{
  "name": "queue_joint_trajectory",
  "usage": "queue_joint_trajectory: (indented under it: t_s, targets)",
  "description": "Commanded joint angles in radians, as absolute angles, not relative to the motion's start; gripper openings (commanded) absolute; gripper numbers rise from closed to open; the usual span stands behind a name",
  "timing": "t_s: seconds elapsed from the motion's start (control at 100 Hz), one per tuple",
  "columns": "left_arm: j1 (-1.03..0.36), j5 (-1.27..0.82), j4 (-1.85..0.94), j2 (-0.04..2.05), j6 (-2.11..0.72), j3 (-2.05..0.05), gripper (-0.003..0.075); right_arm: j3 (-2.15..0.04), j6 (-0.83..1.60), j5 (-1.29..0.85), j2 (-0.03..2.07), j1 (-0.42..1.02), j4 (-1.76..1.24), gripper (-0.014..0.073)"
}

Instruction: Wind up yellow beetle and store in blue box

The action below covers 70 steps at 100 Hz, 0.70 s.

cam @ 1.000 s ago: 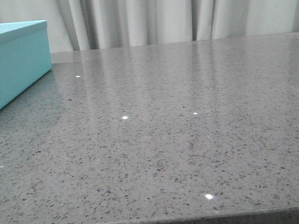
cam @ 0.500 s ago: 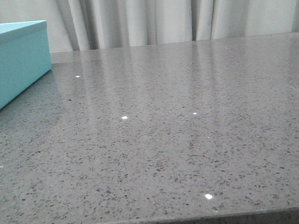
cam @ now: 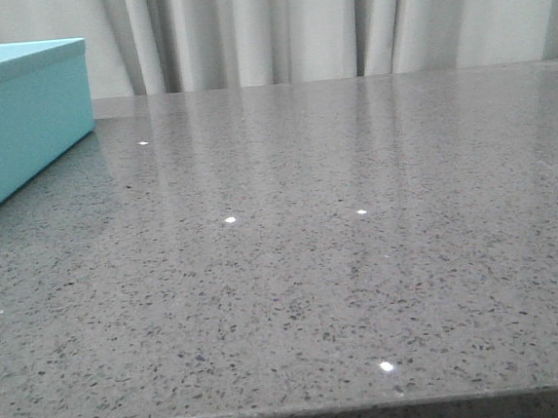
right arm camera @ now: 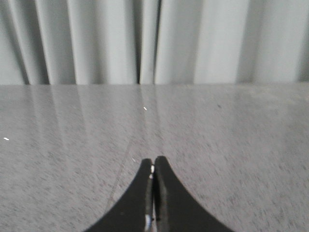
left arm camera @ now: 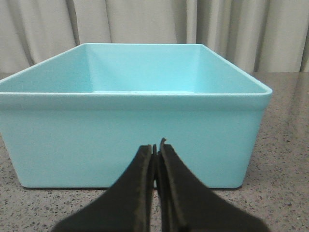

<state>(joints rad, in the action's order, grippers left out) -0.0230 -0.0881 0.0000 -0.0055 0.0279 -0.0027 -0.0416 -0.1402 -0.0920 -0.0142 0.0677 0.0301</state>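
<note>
Nothing has moved since before | left gripper (left arm camera: 155, 151) pressed together, empty, just short of big light-blue plastic box (left arm camera: 133, 126) at its 12 o'clock | right gripper (right arm camera: 153, 164) together over speckled grey table (right arm camera: 231, 145) | little yellow beetle car not seen | find it first, pinch gently.

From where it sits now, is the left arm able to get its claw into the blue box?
Probably yes. The left claw sits shut just in front of the blue box, whose top is open and looks empty; it would only need to rise over the near wall.

left gripper (left arm camera: 155, 151): fingers pressed together, nothing between | blue box (left arm camera: 130, 130): lidless, interior bare, just beyond fingertips | grey speckled table (left arm camera: 285, 145) | curtain (left arm camera: 145, 21) behind
</note>
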Motion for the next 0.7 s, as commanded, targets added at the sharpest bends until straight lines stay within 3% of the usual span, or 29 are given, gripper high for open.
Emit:
queue_joint_trajectory:
  t_s: [0.0,0.69]
  targets:
    - [-0.028,-0.011,-0.006,-0.037,0.036,0.04,-0.002,-0.035,-0.127,0.012,-0.006,0.031,0.022,-0.0059]
    - [-0.028,-0.011,-0.006,-0.035,0.036,0.04,-0.002,0.01,-0.127,-0.015,-0.031,0.001,0.028,-0.0059]
